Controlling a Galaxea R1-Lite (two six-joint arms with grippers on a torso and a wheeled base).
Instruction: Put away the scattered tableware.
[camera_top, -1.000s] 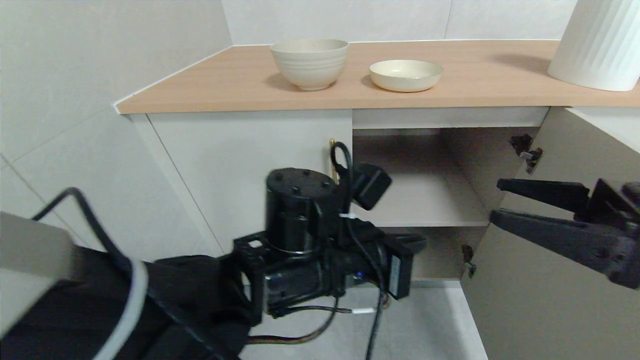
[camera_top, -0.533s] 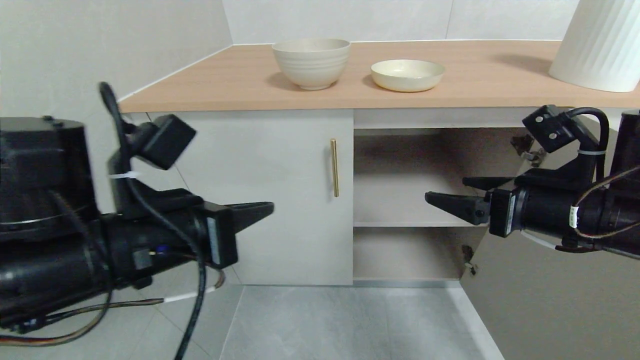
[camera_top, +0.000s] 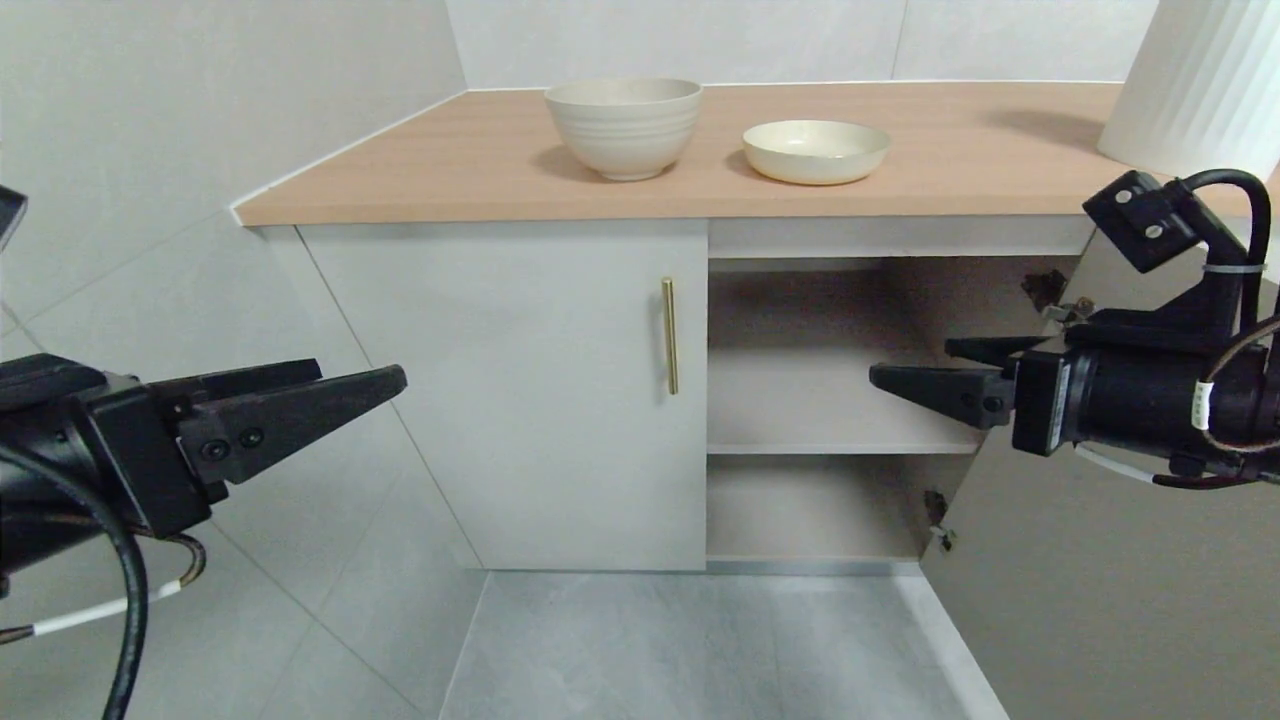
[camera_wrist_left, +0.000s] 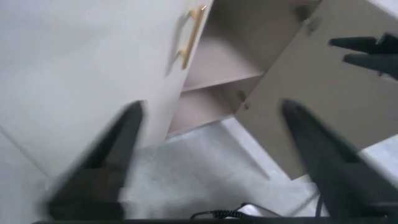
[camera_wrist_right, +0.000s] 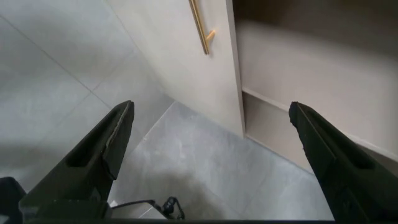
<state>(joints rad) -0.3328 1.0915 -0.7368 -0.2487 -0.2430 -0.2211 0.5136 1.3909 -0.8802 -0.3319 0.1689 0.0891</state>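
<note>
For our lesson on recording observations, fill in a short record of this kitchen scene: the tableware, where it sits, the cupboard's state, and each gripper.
Tableware: deep bowl and shallow dish, side by side, not touching
Location: on the wooden countertop
Cupboard: left door closed; right door swung open, showing the inner shelf
Left gripper: open, holding nothing, below counter height, left of the cupboard
Right gripper: open, holding nothing, in front of the open compartment
Progress: neither dish put away yet
</note>
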